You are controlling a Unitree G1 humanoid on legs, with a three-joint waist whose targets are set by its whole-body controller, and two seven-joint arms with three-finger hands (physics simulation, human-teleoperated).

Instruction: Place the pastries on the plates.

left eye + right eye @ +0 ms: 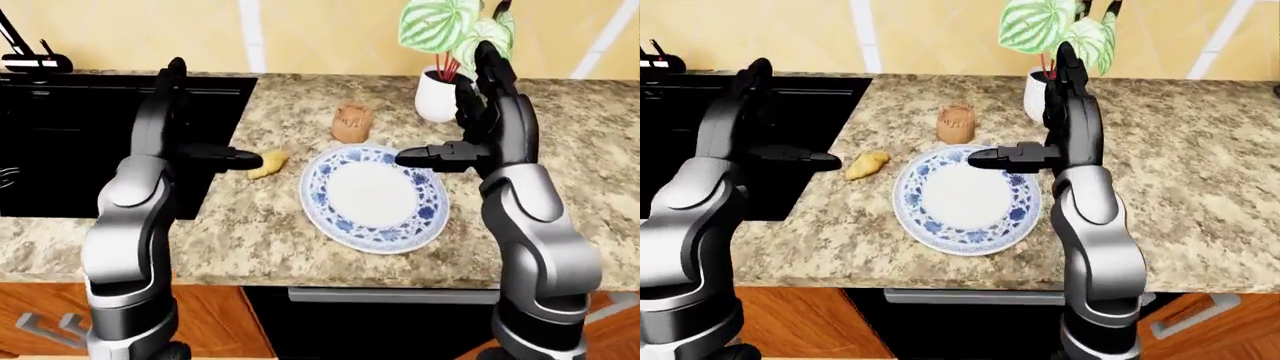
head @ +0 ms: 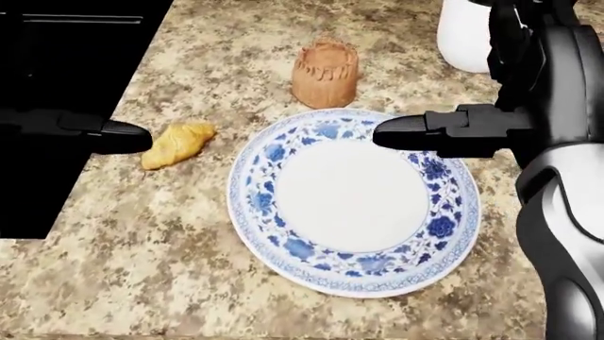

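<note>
A blue-and-white plate (image 2: 283,241) lies bare on the speckled counter. Left of it lies a yellow croissant (image 2: 176,144). Above the plate stands a brown cupcake-like pastry (image 2: 325,73). My left hand (image 2: 118,136) hovers open just left of the croissant, fingers pointing right, holding nothing. Over the plate's upper right rim my right hand (image 2: 406,132) is held open, its fingers pointing left, with nothing in them.
A black sink (image 1: 70,142) fills the counter's left side, with a tap (image 1: 30,60) at its far corner. A white pot with a green plant (image 1: 440,94) stands above the plate. A dark appliance (image 1: 390,330) and wooden cabinet (image 1: 220,330) are below the counter edge.
</note>
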